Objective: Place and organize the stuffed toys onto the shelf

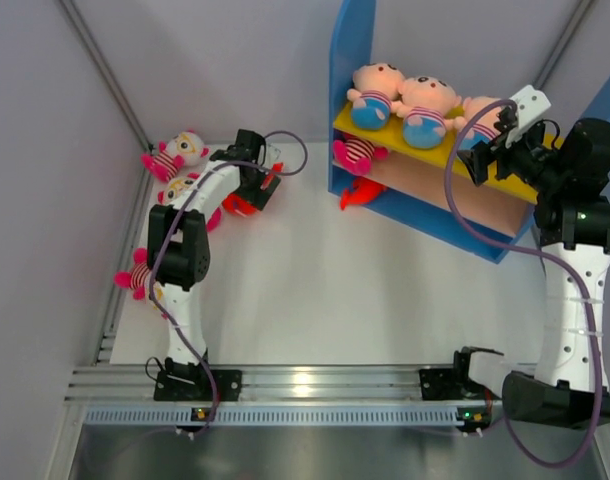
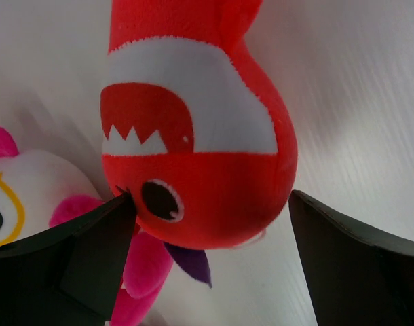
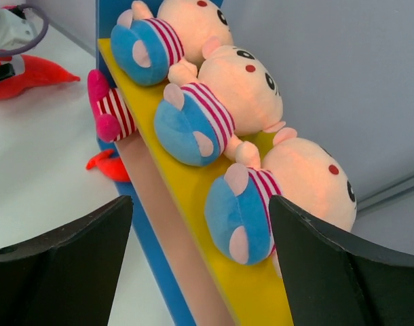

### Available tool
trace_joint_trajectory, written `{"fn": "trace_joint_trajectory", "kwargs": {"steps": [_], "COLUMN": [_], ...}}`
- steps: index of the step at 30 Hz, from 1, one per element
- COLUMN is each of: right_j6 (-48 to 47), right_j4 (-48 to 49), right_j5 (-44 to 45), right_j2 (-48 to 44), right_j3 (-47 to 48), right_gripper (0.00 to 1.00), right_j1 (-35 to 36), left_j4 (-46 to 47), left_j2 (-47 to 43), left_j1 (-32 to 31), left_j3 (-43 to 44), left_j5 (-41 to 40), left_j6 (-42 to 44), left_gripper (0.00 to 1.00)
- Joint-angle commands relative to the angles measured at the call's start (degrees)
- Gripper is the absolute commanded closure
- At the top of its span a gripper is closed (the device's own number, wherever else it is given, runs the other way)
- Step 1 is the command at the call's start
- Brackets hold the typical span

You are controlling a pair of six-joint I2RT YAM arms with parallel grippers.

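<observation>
Nearest the arm bases, at the left edge of the white table [image 1: 315, 290], a striped white-faced doll [image 1: 137, 278] lies partly hidden behind the left arm's elbow. Further out, the left gripper [image 2: 210, 198] is low over a red fish toy [image 2: 193, 136]. Its jaws are spread, one on each side of the fish's head. One finger [image 2: 85, 258] touches the fish beside its eye, and the other finger [image 2: 356, 265] stands just clear of it. A second white-faced doll [image 2: 24, 197] lies just beside the fish, with a pink limb running under the touching finger. A third white-faced doll [image 1: 175, 152] lies beyond them, near the back wall.

At the far right stands the shelf [image 1: 350, 60]. On its blue base a second red fish [image 3: 106, 166] pokes out at the left end, and only part of it shows. On the tan middle board [image 3: 153, 197] above, a striped doll [image 3: 112, 112] lies at the same end, its pink feet sticking past the front edge. On the yellow top board [image 3: 254, 299] three peach dolls lie in a row, touching one another, blue pants to the front and heads to the wall: the first peach doll [image 3: 186, 27], the middle peach doll [image 3: 241, 88] and the last peach doll [image 3: 302, 183]. The right gripper [image 3: 200, 200] hangs by the last one with its jaws wide apart. It seems not to touch that doll, though the wrist view does not settle this.
</observation>
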Motion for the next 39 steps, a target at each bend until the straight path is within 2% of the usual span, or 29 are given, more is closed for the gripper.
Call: {"fn": "trace_joint_trajectory", "kwargs": {"steps": [1,3,4,5,6,7,8,9,11,13,14,15,20,23,24,25,26,29,30,32,34,37,39], "right_j6": [0.40,0.40,0.49,0.57,0.84,1.01,1.01,1.01,0.40,-0.56,-1.18,-2.31,-6.80,-6.02,-5.93,-5.93,-5.76,5.02,11.23,16.11,20.16,24.12,25.18], "right_j4": [2.98,2.90,2.81,2.89,2.90,2.63,2.54,2.20,1.50,0.09,-0.53,-1.23,-6.59,-3.80,-2.83,-1.77,-0.81,6.22,5.10,2.03,-1.74,-1.85,-2.03], "right_j5": [-1.34,-1.43,-1.43,-1.35,-1.34,-1.34,-1.34,-1.43,-1.78,-2.57,-4.14,-4.77,-7.23,-4.69,-3.90,-3.02,-2.84,-5.81,-6.26,-5.22,-4.60,1.01,3.39], "right_j2": [-1.87,-2.57,-2.74,-2.83,-2.83,-2.83,-2.92,-2.83,-2.83,-3.01,-3.18,-3.18,-2.48,-2.22,-2.13,-1.96,-0.91,3.82,5.59,11.02,13.33,15.97,16.85], "right_j3": [-0.62,-1.41,-1.59,-1.94,-2.03,-2.03,-2.03,-2.03,-2.11,-2.29,-2.55,-2.64,-2.73,-5.01,-5.80,-7.37,-7.82,-6.61,-4.94,1.64,5.60,4.75,3.60], "right_gripper": [0.18,0.18,0.18,0.18,0.18,0.18,0.18,0.18,0.18,0.18,0.18,0.18,0.19,0.19,0.19,0.19,0.19,0.20,0.21,0.29,0.32,0.32,0.32], "right_j1": [0.87,1.22,1.22,1.39,1.48,1.57,2.01,2.36,3.58,5.16,5.87,6.57,18.86,27.21,29.50,34.04,36.09,39.71,39.72,39.89,39.98,41.47,42.78], "left_j4": [7.75,8.90,8.82,8.73,8.73,8.73,8.73,8.82,8.73,8.55,8.03,7.50,0.84,-8.29,-13.89,-15.69,-16.92,-20.71,-20.97,-22.12,-22.30,-22.21,-22.12], "left_j2": [3.71,4.41,4.85,5.12,5.03,4.77,4.16,2.67,0.47,-5.05,-10.64,-14.01,-38.14,-48.89,-49.89,-50.42,-51.47,-53.84,-54.46,-56.13,-57.54,-58.43,-58.86], "left_j1": [-0.02,-0.02,-0.02,-0.02,-0.02,-0.02,-0.02,-0.02,0.33,1.12,1.47,2.35,4.64,4.73,4.73,4.64,4.55,4.46,4.46,4.38,4.38,4.38,4.38], "left_j3": [6.06,5.80,5.88,5.71,4.66,3.78,2.90,0.81,-1.40,-5.53,-9.55,-11.85,-27.30,-32.42,-32.52,-32.70,-33.31,-35.59,-35.95,-36.83,-37.62,-37.28,-37.01], "left_j5": [-9.71,-8.76,-8.23,-7.44,-6.82,-6.03,-5.24,-3.76,-1.64,3.09,5.46,12.54,27.96,40.09,42.55,46.32,47.31,48.21,47.33,44.53,42.41,37.32,33.55], "left_j6": [-1.17,-0.12,-0.02,0.24,0.94,1.47,1.91,2.43,3.14,4.37,6.29,7.70,18.66,23.95,24.32,24.15,24.15,28.17,28.89,32.38,35.12,39.69,45.83], "left_gripper": [0.01,0.06,0.15,0.28,0.55,0.67,0.86,1.00,1.00,1.00,1.00,1.00,1.00,1.00,1.00,1.00,1.00,1.00,1.00,1.00,1.00,1.00,1.00]}}
